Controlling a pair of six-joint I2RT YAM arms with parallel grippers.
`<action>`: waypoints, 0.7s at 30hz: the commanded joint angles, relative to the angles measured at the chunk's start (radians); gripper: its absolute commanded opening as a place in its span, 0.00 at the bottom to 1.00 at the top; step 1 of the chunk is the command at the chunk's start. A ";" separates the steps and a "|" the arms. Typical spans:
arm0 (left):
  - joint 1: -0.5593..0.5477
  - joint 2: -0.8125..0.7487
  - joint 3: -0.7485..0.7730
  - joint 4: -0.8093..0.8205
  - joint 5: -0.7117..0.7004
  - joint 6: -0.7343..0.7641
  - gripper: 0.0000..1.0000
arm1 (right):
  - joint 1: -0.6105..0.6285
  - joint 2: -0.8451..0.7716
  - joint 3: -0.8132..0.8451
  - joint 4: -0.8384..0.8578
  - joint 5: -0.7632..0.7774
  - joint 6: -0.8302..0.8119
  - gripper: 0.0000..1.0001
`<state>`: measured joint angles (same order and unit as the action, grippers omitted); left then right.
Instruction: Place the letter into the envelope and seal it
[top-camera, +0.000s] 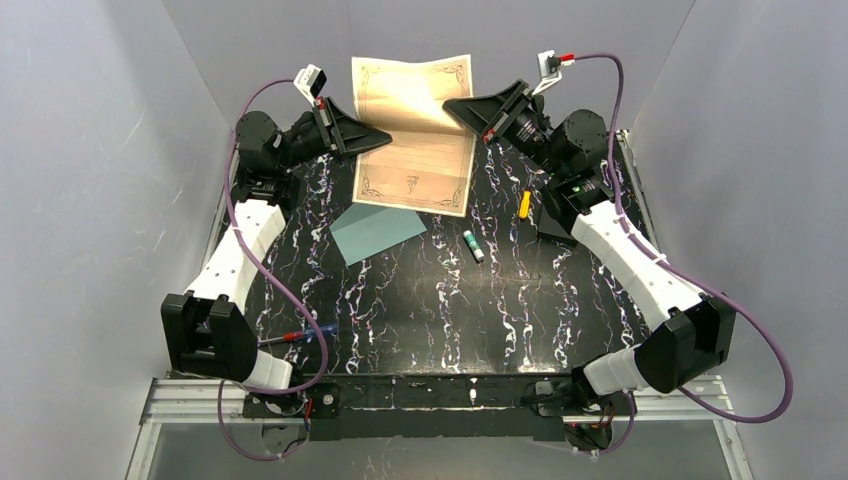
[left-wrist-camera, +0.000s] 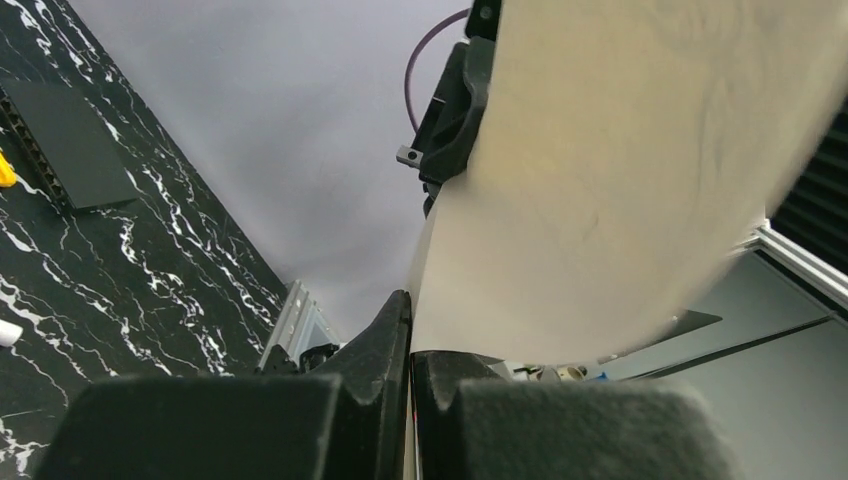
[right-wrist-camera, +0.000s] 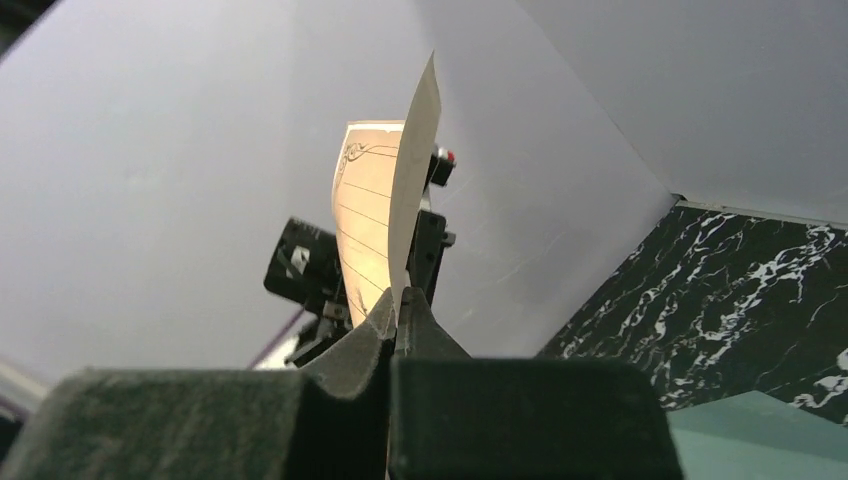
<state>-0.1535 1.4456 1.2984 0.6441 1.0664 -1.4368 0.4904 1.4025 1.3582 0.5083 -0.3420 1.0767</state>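
letter (top-camera: 415, 130) long axis near-far, far end raised

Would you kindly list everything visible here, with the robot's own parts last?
tan bordered paper letter: one, tan, held up at the far side
pale teal paper envelope: one, teal, flat on the table before the letter
small white-and-green cylinder: one, white and green, right of the envelope
small yellow object: one, yellow, right of the cylinder
dark flat square block: one, dark grey, by the yellow object
black white-veined tabletop: one, black, under everything
left arm: one, white-black, jaws shut on letter's left edge
right arm: one, white-black, jaws shut on letter's right edge
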 joint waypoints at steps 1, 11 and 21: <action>0.013 -0.009 -0.011 0.034 -0.002 -0.068 0.00 | -0.007 -0.051 0.011 0.048 -0.249 -0.261 0.01; 0.022 0.015 -0.045 0.035 0.003 -0.087 0.00 | -0.008 -0.113 0.067 -0.317 -0.370 -0.564 0.57; 0.037 0.044 -0.110 0.034 0.068 0.029 0.00 | -0.007 -0.166 0.110 -0.326 -0.585 -0.499 0.76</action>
<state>-0.1257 1.4990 1.2018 0.6552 1.0798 -1.4807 0.4854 1.2816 1.4048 0.1349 -0.8051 0.5419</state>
